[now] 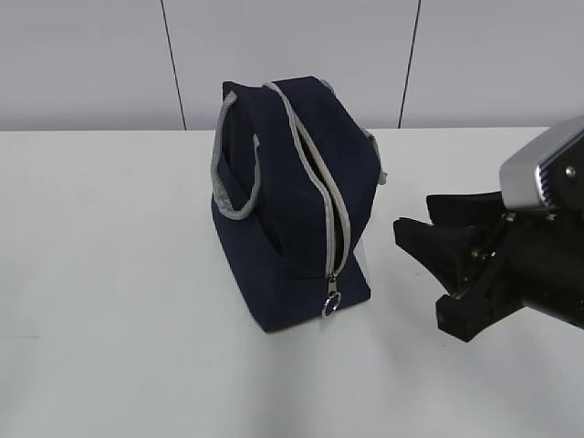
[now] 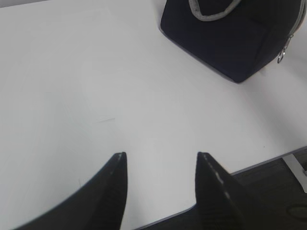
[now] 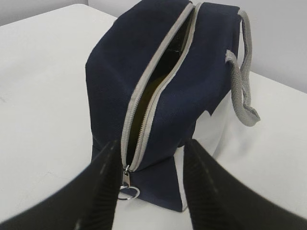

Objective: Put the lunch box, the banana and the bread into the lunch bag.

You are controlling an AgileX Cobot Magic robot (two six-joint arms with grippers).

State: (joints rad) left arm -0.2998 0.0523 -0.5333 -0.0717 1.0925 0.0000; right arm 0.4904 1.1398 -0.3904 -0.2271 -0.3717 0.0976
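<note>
The navy lunch bag (image 1: pixel 283 210) stands on the white table with its grey zipper open along the top; the inside is dark. Its metal ring pull (image 1: pixel 332 306) hangs at the near end. The bag also shows in the left wrist view (image 2: pixel 225 43) and the right wrist view (image 3: pixel 158 86). My right gripper (image 1: pixel 415 217) is open and empty, just right of the bag; in its wrist view (image 3: pixel 152 143) the jaws frame the bag's zipper end and ring pull (image 3: pixel 128 192) without touching. My left gripper (image 2: pixel 160 154) is open and empty over bare table. The lunch box, banana and bread are out of view.
The bag's grey webbing handles (image 1: pixel 224 173) hang down its sides. The table's front edge (image 2: pixel 249 165) runs close to my left gripper, with dark floor beyond it. A grey panelled wall stands behind the table.
</note>
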